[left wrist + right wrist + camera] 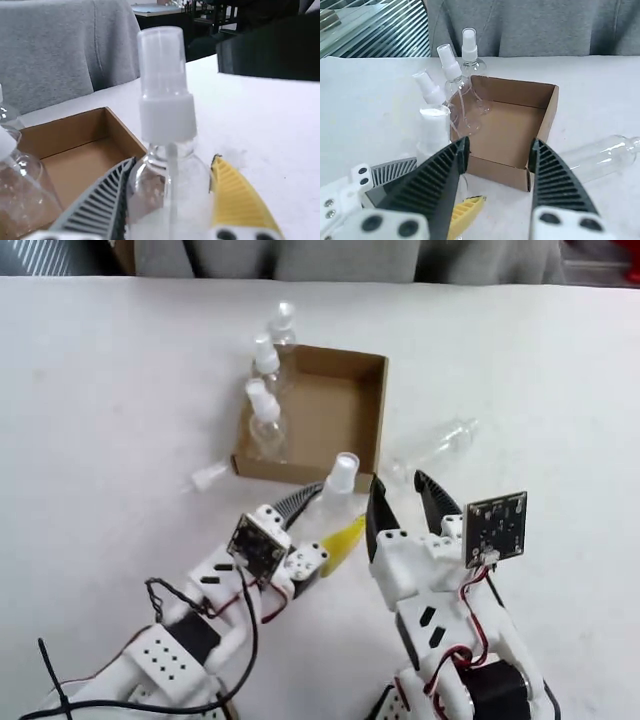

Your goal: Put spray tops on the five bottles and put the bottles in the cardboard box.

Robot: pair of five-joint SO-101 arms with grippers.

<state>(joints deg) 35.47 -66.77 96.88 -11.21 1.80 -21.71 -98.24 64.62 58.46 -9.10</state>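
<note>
Capped bottle (166, 115) is upright, clamped at the body by the left gripper (322, 518), just outside the near wall of the box (330, 405). Three capped bottles (447, 62) stand along the box's left wall; for the farthest, inside or outside is uncertain. Bare bottle (440, 443) lies on the table (100, 390) right of the box, loose top (209, 477) left of it. Right gripper (398, 485) is spread, empty, beside the held bottle.

Risks:
- Base clips the wall if lifted too low.
- Release on the crowded left side topples neighbours.
- Bare bottle rolls when grasped.
</note>
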